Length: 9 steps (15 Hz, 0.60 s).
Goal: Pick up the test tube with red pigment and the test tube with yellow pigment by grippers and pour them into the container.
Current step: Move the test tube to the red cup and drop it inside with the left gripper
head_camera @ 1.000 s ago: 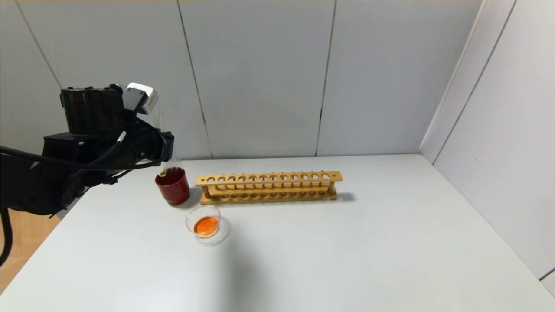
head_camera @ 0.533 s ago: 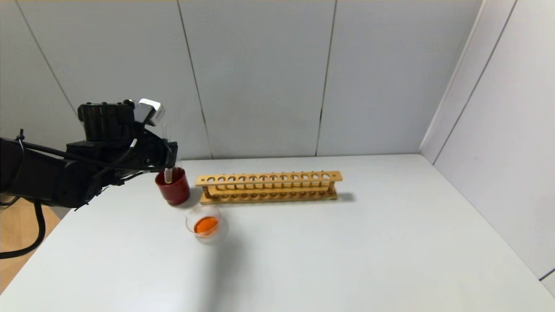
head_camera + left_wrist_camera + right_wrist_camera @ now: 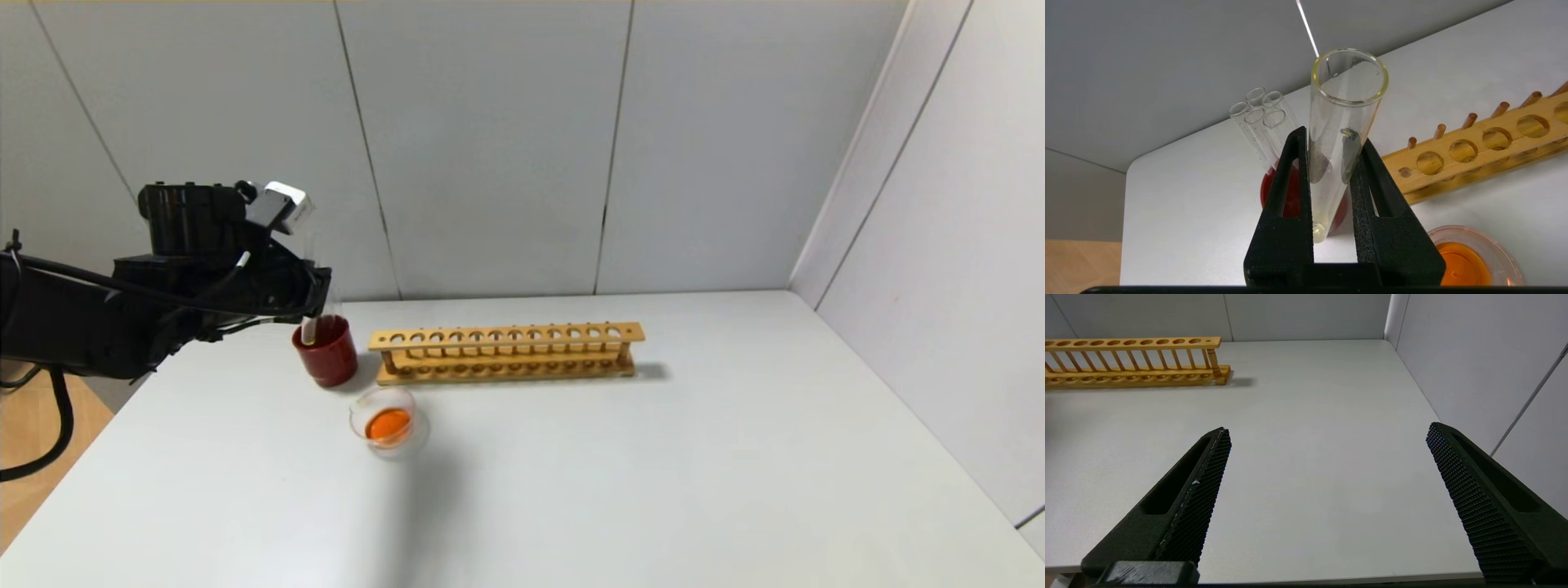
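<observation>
Right of the wooden rack (image 3: pixel 506 352) the table (image 3: pixel 653 474) lies open — left of it crowd the red cup (image 3: pixel 326 353), clear tubes (image 3: pixel 1257 118) and glass dish (image 3: pixel 388 423).
</observation>
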Each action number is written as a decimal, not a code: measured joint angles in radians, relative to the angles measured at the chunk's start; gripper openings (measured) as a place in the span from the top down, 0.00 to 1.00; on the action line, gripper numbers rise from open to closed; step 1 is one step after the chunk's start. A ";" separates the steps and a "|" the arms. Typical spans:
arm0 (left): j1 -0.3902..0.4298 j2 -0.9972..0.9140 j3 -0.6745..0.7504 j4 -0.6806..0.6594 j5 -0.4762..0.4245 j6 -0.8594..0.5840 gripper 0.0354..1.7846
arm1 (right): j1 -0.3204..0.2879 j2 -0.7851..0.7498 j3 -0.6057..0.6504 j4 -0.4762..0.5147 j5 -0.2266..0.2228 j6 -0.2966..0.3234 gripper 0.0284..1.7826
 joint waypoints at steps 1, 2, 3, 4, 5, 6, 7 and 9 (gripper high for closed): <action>0.005 0.001 -0.004 -0.002 -0.002 -0.001 0.84 | 0.000 0.000 0.000 0.000 0.000 0.000 0.02; 0.010 0.006 -0.010 -0.003 -0.009 -0.003 0.84 | 0.000 0.000 0.000 0.000 0.000 0.000 0.02; 0.016 0.011 -0.013 -0.004 -0.018 -0.004 0.84 | 0.000 0.000 0.000 0.000 0.000 0.000 0.02; 0.025 0.020 -0.016 -0.008 -0.036 -0.006 0.84 | 0.000 0.000 0.000 0.000 0.000 0.000 0.02; 0.033 0.028 -0.017 -0.008 -0.057 -0.006 0.84 | 0.000 0.000 0.000 0.000 0.000 0.000 0.02; 0.039 0.037 -0.019 -0.008 -0.077 -0.007 0.84 | 0.000 0.000 0.000 0.000 0.000 0.000 0.02; 0.042 0.046 -0.023 -0.008 -0.087 -0.009 0.83 | 0.000 0.000 0.000 0.000 0.000 0.000 0.02; 0.050 0.068 -0.043 -0.010 -0.092 -0.008 0.79 | 0.000 0.000 0.000 0.000 0.000 0.000 0.02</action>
